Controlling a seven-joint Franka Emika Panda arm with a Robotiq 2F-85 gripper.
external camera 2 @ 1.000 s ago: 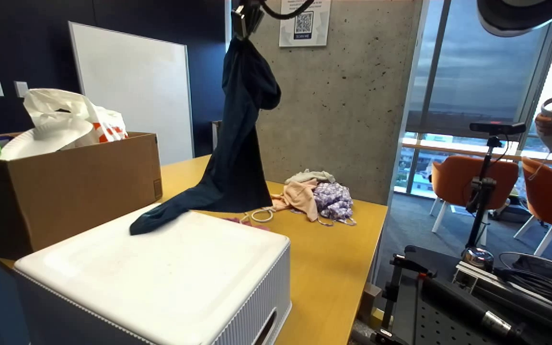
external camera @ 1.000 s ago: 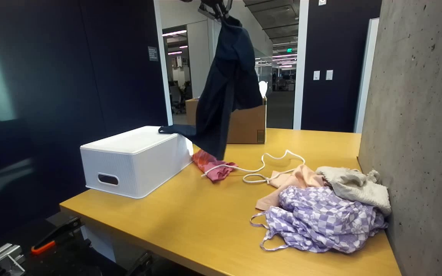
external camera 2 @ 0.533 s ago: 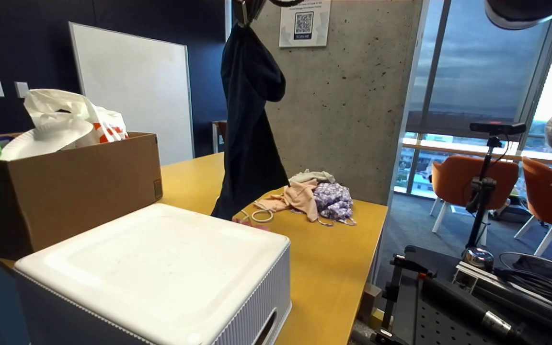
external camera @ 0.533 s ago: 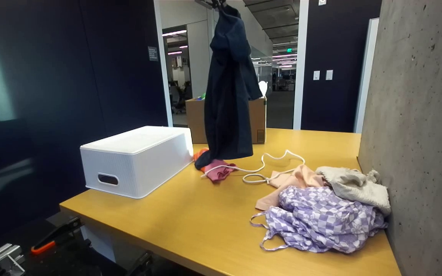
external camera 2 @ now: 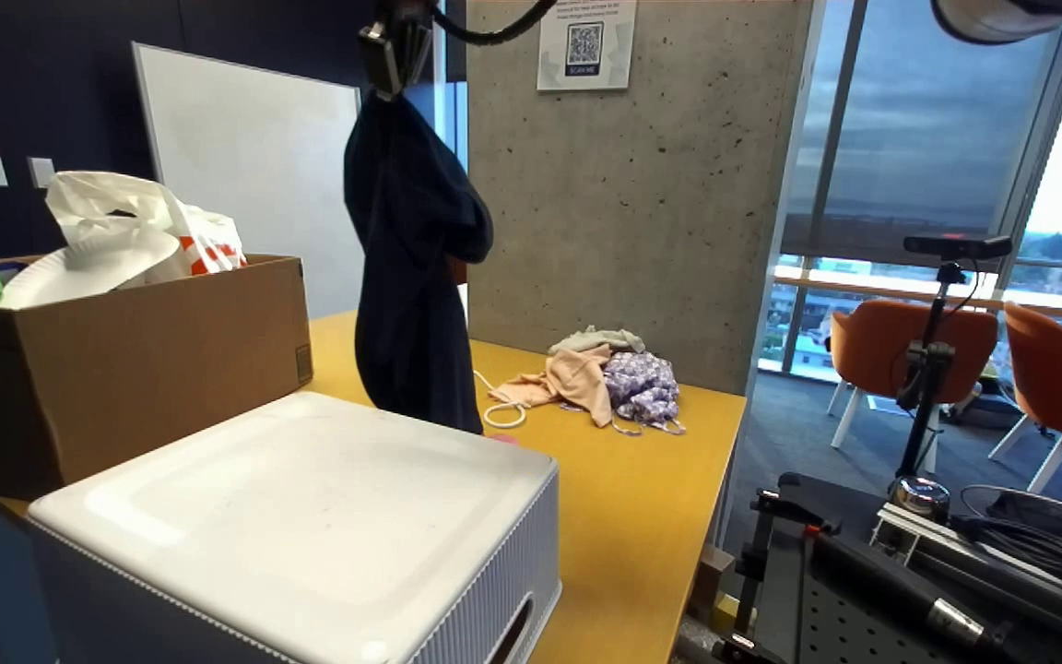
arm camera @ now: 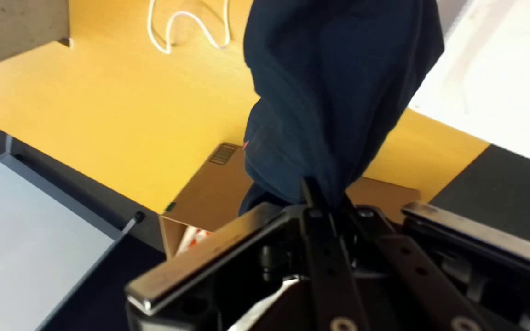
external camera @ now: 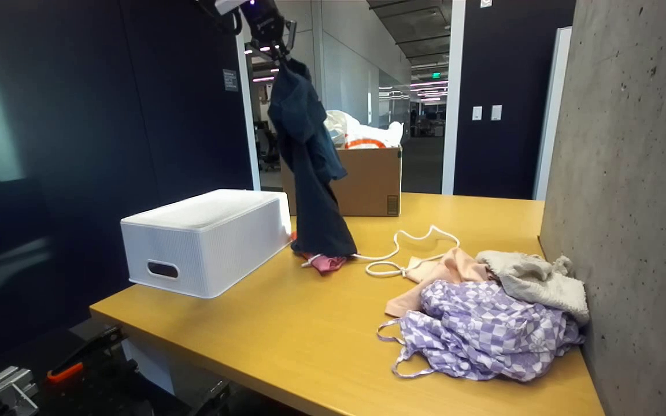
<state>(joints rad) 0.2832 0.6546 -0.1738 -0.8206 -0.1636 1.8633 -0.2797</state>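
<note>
My gripper (external camera: 281, 59) is shut on the top of a navy garment (external camera: 310, 144), high over the table. The cloth hangs down in a long bunched drape in both exterior views. From the wrist, the fabric is pinched between the fingertips and spreads out beyond my gripper (arm camera: 327, 195). The garment's lower end hangs beside the white ribbed bin (external camera: 211, 248), in front of part of a pink and orange cloth (external camera: 328, 264). Whether that end touches the cloth or the table, I cannot tell. The bin's white top (external camera 2: 310, 516) has nothing on it.
A cardboard box (external camera 2: 171, 360) with bags and plates stands at the back of the yellow table (external camera: 287, 335). A white cord (external camera: 391, 254) lies mid-table. Purple checked cloth (external camera: 483, 329), peach cloth (external camera: 454, 266) and grey cloth (external camera: 535, 283) are piled against a concrete wall (external camera: 628, 173).
My gripper rose slightly, then came lower and to the left in both exterior views, carrying the navy garment. The garment's tail, on the bin's top a second ago, has slid off it.
</note>
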